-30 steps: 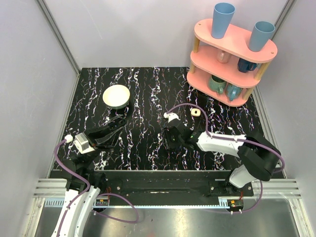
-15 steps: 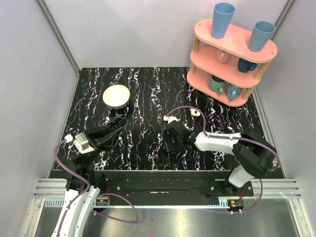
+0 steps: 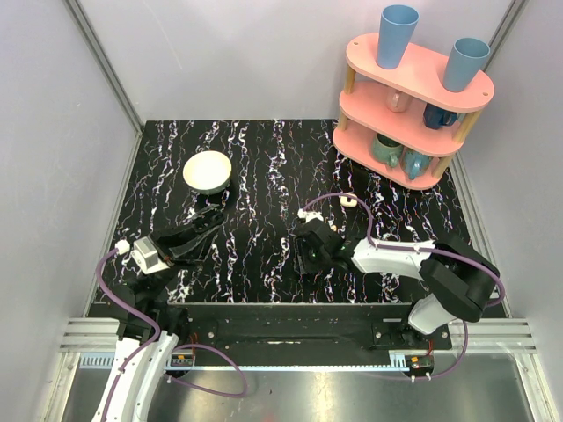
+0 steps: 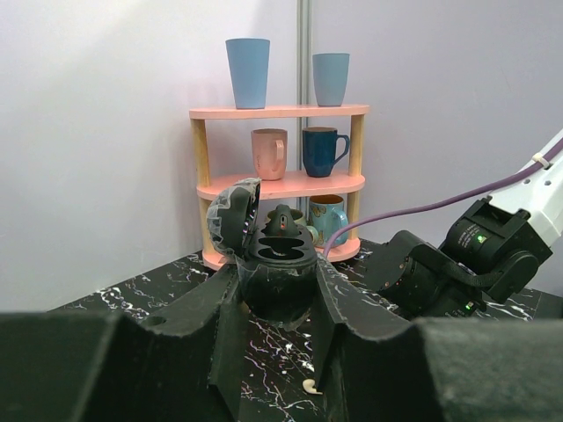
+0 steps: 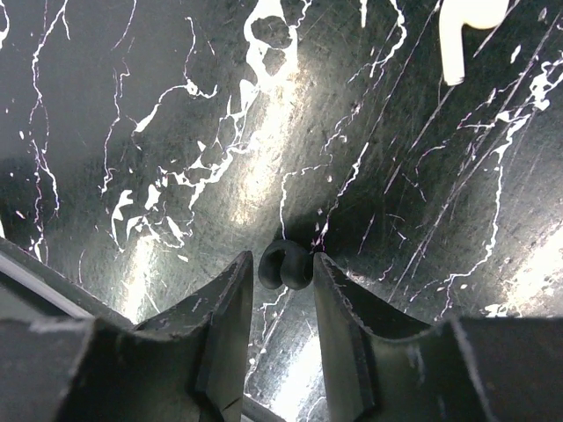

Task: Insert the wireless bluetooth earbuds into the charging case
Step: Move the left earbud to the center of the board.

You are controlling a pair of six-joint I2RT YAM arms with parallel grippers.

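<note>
My left gripper [image 3: 209,217] [image 4: 275,283] is shut on a black charging case [image 4: 277,264], lid open and two empty slots facing up, held well above the table. My right gripper [image 3: 305,261] [image 5: 282,258] points down at the table, jaws narrowly open on either side of a small black curled earbud [image 5: 286,265] that lies on the marbled top. A cream-white curved piece [image 5: 466,26] lies beyond the right fingers. Another cream piece [image 4: 308,385] lies on the table under the left fingers. A small cream-beige rounded-square box [image 3: 350,200] sits behind the right arm.
A round cream bowl [image 3: 208,171] stands at the back left. A pink three-tier shelf [image 3: 413,88] with mugs and blue cups stands at the back right. Grey walls close the table's left, back and right sides.
My right gripper has shifted slightly nearer and lower over the table, and its arm has swung a little. The left arm with the case has not moved.
</note>
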